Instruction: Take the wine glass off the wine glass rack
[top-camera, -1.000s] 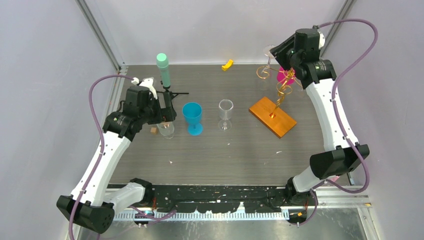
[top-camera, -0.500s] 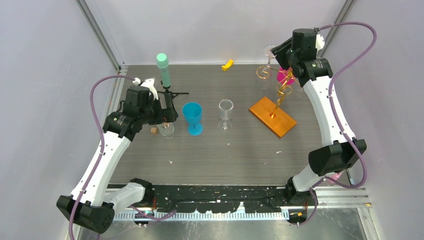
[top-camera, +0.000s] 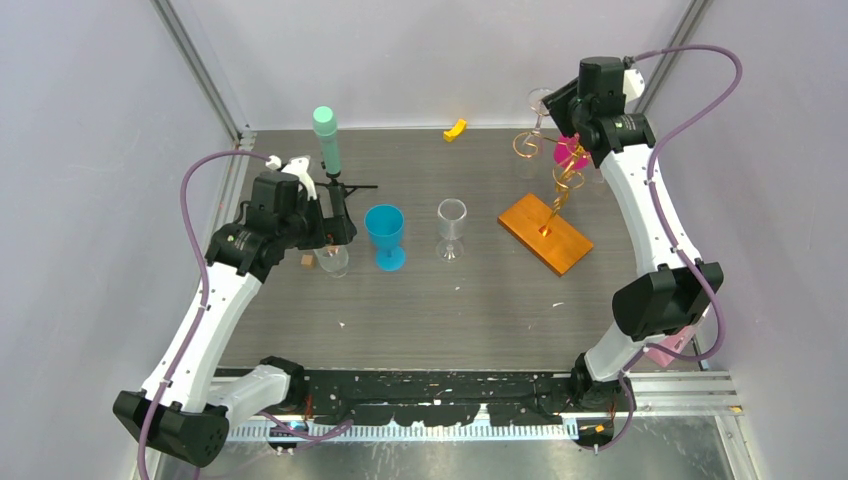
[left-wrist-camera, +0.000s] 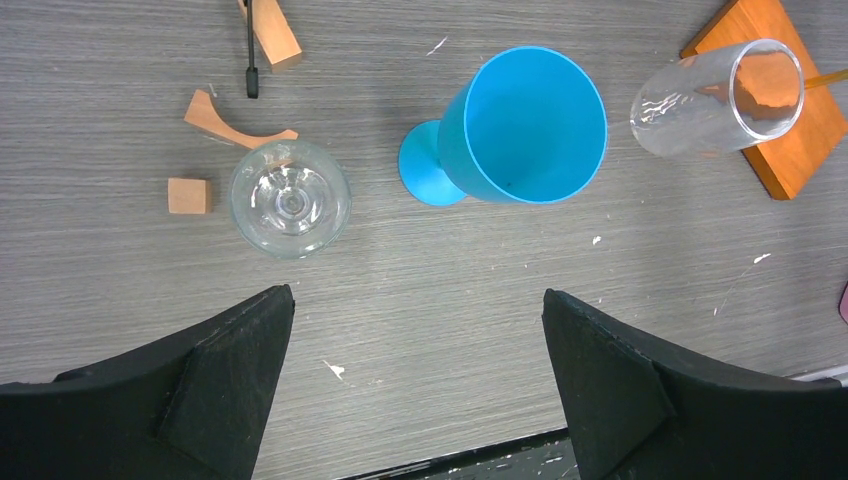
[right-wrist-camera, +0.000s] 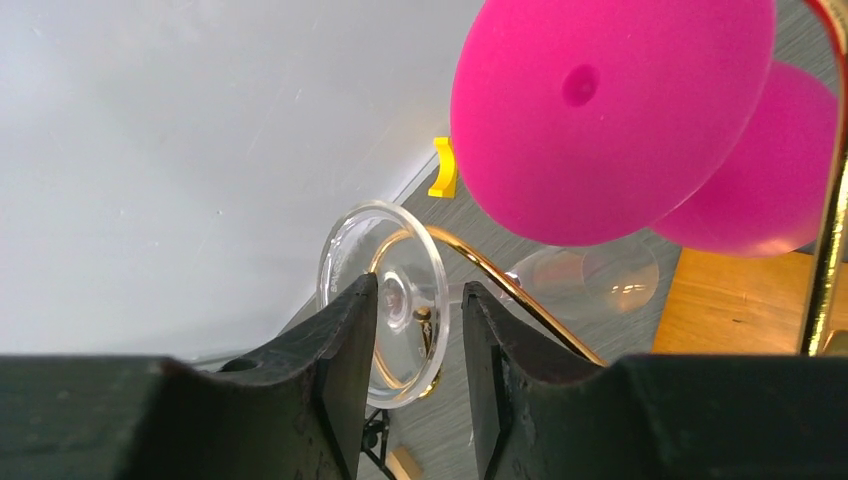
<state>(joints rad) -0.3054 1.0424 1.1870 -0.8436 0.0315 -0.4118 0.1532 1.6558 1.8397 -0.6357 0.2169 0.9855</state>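
your right claw (right-wrist-camera: 418, 300) is up at the far left scroll arm of the wine glass rack (top-camera: 556, 185), its fingers a narrow gap apart. the clear wine glass (right-wrist-camera: 385, 300) hangs from that arm, its round foot showing just beyond the fingertips; you cannot tell whether the claw pinches it. a pink glass (right-wrist-camera: 610, 110) hangs on the rack beside the clear one. your left claw (left-wrist-camera: 415, 295) is well left of the rack, spread wide and holding nothing, above a blue goblet (left-wrist-camera: 520, 125) and a small clear glass (left-wrist-camera: 290, 197) on the surface (left-wrist-camera: 120, 300)
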